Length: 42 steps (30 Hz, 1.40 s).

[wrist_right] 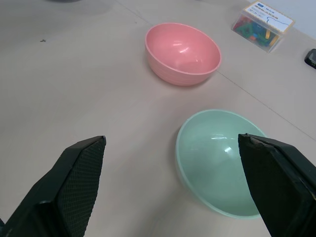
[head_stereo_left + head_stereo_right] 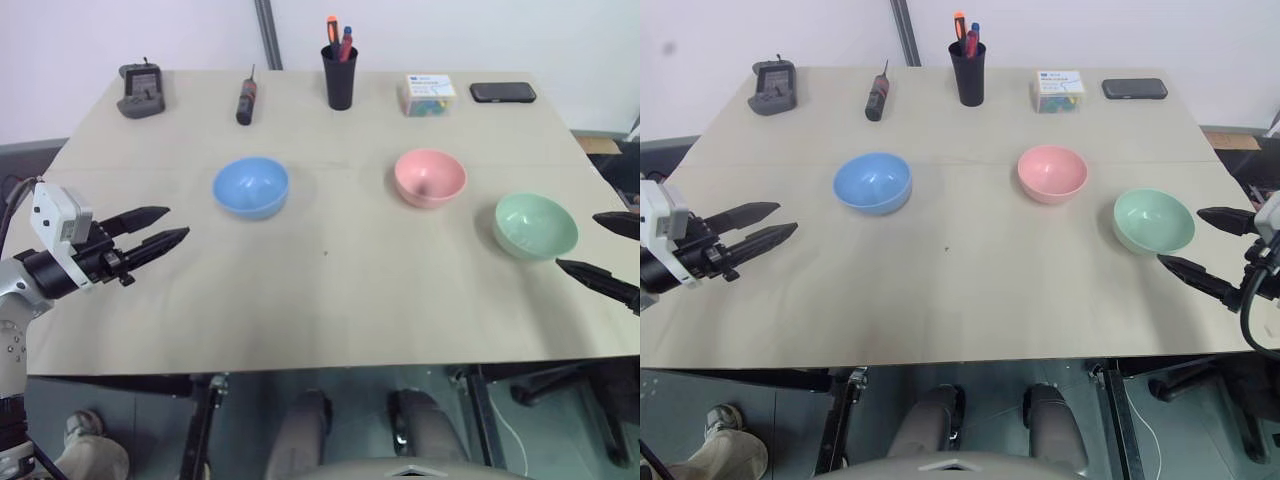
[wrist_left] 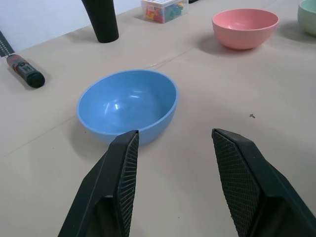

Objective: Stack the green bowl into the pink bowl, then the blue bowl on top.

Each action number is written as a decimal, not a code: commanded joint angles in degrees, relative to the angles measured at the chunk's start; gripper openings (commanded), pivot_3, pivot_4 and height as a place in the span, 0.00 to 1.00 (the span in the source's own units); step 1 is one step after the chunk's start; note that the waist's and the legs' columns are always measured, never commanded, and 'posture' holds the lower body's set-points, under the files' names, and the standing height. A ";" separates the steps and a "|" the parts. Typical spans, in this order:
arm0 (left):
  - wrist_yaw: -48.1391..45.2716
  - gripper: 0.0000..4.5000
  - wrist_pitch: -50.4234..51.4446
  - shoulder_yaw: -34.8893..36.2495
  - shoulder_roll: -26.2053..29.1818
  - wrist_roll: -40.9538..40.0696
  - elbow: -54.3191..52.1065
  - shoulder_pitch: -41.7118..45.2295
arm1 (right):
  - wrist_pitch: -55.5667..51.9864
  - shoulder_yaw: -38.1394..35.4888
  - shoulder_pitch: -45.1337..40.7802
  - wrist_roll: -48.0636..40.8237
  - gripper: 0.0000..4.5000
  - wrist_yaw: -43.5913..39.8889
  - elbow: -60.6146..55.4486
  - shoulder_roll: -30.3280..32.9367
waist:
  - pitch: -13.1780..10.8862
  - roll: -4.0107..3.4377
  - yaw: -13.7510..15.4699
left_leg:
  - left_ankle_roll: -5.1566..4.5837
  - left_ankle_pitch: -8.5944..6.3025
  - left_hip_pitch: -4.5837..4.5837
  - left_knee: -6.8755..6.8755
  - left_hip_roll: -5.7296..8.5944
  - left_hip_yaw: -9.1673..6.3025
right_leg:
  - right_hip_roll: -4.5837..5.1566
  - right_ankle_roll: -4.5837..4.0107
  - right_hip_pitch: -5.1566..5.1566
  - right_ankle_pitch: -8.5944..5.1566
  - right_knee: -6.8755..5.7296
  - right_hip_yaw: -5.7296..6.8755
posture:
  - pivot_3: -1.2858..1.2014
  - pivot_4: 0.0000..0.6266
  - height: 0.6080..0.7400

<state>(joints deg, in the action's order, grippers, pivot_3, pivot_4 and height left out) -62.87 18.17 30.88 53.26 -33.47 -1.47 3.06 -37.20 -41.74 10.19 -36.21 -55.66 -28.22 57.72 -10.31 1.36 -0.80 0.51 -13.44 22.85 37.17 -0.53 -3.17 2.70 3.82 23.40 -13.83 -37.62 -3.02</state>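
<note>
Three plain bowls stand apart and upright on the table. The blue bowl (image 2: 251, 186) is left of centre, the pink bowl (image 2: 430, 177) right of centre, and the green bowl (image 2: 536, 226) nearest the right edge. My left gripper (image 2: 162, 229) hovers open at the table's left side, short of the blue bowl (image 3: 127, 106), with nothing between its fingers. At the right edge, my right gripper (image 2: 1192, 243) stands wide open just beside the green bowl (image 1: 222, 160), empty. The pink bowl (image 1: 182, 53) lies beyond it.
Along the far edge of the table (image 2: 330, 300) are a dark grey device (image 2: 141, 91), a screwdriver (image 2: 246, 101), a black pen cup (image 2: 339, 72), a clear box of coloured bits (image 2: 429, 95) and a black phone (image 2: 502, 92).
</note>
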 commanded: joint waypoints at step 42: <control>-2.94 0.55 2.93 -14.80 -7.02 -7.99 -20.36 6.49 | 4.89 34.12 -23.26 17.41 1.00 17.02 13.81 -10.86 | 0.00 0.00 -0.23 | 0.00 0.00 0.04 0.04 0.05 0.01 | -0.01 0.08 0.04 0.21 -0.05 -0.06 | 0.52 0.24 1.00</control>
<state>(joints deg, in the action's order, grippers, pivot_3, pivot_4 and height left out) -66.88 20.88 15.47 46.54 -40.05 -19.48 9.05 -35.43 -9.15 -10.35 -19.76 -38.68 -14.35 47.68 -10.30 1.36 -1.03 0.51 -13.44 22.88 37.21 -0.48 -3.14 2.69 3.91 23.44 -13.62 -37.68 -3.09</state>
